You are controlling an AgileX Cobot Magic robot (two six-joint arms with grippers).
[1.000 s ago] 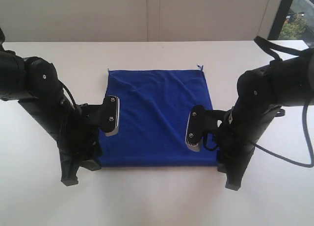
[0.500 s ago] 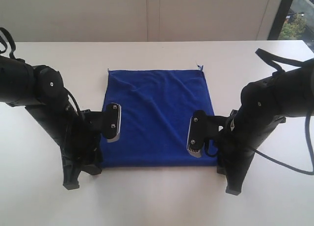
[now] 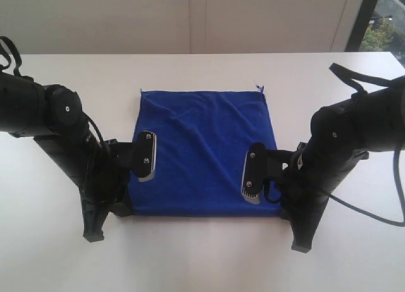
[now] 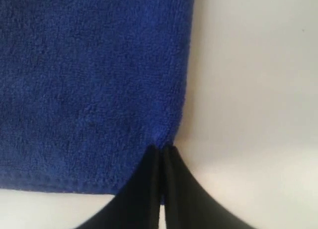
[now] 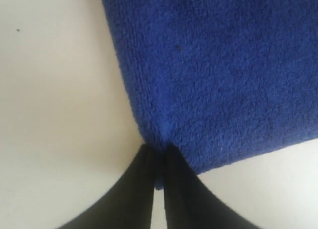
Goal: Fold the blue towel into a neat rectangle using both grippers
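The blue towel point(image 3: 202, 143) lies spread flat on the white table, with a small tag point(image 3: 257, 87) at its far right corner. My left gripper point(image 3: 124, 209) is down at the near left corner. In the left wrist view its jaws point(image 4: 161, 150) are pressed together, with the blue towel's point(image 4: 89, 80) corner pinched between them. My right gripper point(image 3: 284, 213) is at the near right corner. In the right wrist view it point(image 5: 159, 153) is shut on that corner of the blue towel point(image 5: 218, 75), and a bit of cloth shows between the fingers.
The white table point(image 3: 202, 260) stretches all round the cloth, and its far edge meets a pale wall. A dark window frame point(image 3: 362, 19) stands at the back right. Both thick arms flank the towel's sides.
Both grippers, open a second ago, have closed on the towel's near corners. The left arm has shifted slightly toward the towel and settled lower.
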